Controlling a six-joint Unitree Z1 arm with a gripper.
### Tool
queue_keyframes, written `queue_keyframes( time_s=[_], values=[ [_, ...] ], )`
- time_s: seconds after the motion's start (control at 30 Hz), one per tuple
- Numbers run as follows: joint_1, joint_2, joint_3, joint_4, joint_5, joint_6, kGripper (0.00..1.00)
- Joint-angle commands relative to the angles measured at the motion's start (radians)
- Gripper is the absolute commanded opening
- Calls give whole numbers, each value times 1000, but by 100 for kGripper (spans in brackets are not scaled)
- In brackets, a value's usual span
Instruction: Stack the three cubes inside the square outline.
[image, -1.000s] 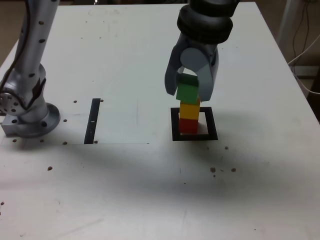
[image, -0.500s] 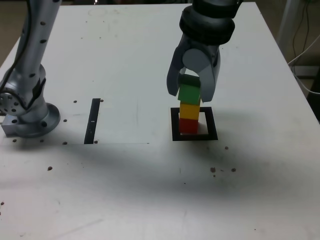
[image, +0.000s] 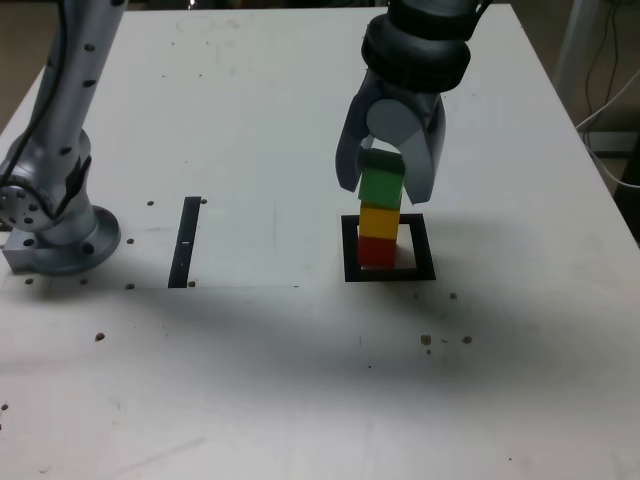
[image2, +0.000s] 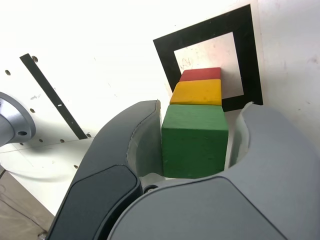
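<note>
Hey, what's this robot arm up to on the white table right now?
It is stacking small coloured blocks. A red cube sits inside the black square outline, a yellow cube rests on it, and a green cube is on top. The arm's grey tool straddles the green cube, its jaws slightly parted with a thin gap visible on one side in the wrist view, so it seems to be letting go. A thin black strip lies off to the exterior view's left.
</note>
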Motion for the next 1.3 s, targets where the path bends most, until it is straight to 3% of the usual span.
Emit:
queue_keyframes(
  time_s=[0.0, 0.1, 0.2, 0.63, 0.97, 1.27],
  values=[
    [11, 3, 8, 4, -5, 3, 76],
    [20, 2, 16, 5, -7, 3, 91],
    [23, -1, 20, 7, -5, 3, 99],
    [24, -65, 58, 10, -33, -7, 99],
    [24, -221, 95, 13, -40, -10, 99],
    [24, -382, 281, 7, -21, -10, 99]
  ],
)
